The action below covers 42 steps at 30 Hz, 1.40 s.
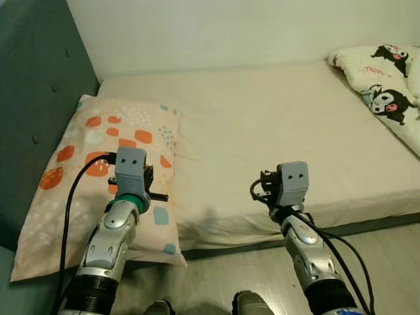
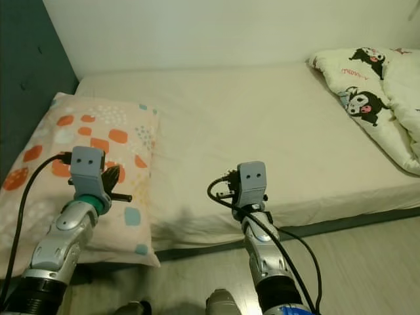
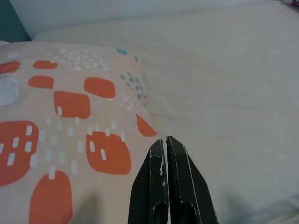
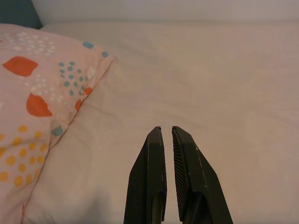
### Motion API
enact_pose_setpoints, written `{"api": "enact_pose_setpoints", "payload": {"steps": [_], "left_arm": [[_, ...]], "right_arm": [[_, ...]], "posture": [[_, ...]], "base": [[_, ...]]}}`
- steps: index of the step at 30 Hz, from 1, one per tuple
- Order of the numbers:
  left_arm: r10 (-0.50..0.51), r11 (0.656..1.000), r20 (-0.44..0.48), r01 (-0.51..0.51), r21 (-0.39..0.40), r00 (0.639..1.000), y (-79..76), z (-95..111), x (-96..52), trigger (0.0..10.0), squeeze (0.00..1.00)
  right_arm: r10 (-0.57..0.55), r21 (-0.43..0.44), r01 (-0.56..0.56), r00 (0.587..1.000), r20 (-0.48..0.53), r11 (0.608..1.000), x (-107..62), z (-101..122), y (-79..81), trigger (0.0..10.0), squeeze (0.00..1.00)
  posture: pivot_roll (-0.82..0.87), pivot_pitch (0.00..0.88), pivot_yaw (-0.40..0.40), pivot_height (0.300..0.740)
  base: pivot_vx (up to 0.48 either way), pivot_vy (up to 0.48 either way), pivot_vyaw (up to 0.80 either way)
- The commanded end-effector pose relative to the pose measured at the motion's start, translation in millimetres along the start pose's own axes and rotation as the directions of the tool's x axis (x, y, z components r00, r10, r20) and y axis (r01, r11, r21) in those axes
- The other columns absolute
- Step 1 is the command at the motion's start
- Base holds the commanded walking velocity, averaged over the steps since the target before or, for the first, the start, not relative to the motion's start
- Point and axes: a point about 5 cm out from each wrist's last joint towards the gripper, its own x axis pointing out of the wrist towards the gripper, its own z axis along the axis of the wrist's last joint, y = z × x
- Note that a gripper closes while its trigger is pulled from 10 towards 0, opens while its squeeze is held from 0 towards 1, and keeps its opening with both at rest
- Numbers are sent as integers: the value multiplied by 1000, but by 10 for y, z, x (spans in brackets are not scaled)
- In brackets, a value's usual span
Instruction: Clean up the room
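Note:
A peach pillow (image 1: 85, 164) with orange and teal blotches lies at the left end of the cream bed (image 1: 262, 125), its near corner hanging over the front edge. A white blanket (image 1: 387, 85) printed with black cartoon figures is bunched at the far right of the mattress. My left gripper (image 3: 166, 139) hovers over the pillow's right side, fingers shut on nothing. Over the bare sheet near the bed's front edge, my right gripper (image 4: 167, 129) is slightly open and holds nothing.
A dark teal padded headboard (image 1: 33, 85) rises at the left, and a pale wall runs behind the bed. Grey-beige floor (image 1: 387, 252) lies in front of the bed at the lower right. My feet (image 1: 252, 305) stand close to the bed's edge.

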Motion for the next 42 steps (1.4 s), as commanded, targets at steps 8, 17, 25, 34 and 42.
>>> {"api": "enact_pose_setpoints", "payload": {"steps": [8, 17, 25, 34, 42], "left_arm": [[-7, 1000, -14, 8, 14, 1000, -22, -67, -18, 10000, 0], [-7, 1000, -12, 7, 18, 1000, -19, -64, -13, 10000, 0], [-5, 1000, -10, 5, 19, 1000, -17, -59, -10, 10000, 0], [0, 1000, -10, 0, 19, 1000, -12, -59, -8, 10000, 0], [5, 1000, -9, -5, 17, 1000, -10, -60, -8, 10000, 0]], "right_arm": [[-6, 7, 6, 1000, -7, 1000, -6, -48, -3, 10000, 0], [-11, 9, 11, 1000, -3, 1000, 0, -52, -4, 10000, 0], [-14, 10, 14, 1000, -2, 1000, 0, -60, -6, 10000, 0], [-13, 11, 13, 1000, -5, 1000, 3, -73, -6, 10000, 0], [-10, 12, 10, 1000, -6, 1000, 9, -78, -4, 10000, 0]], "posture": [[-29, 4, 8, 740], [-29, 5, 11, 740], [-29, 5, 13, 740], [-24, 5, 11, 740], [-23, 6, 9, 740]], "base": [[-324, 0, 0], [-358, 0, 0], [-363, 0, 0], [-366, 0, 0], [-363, 0, 0]]}}
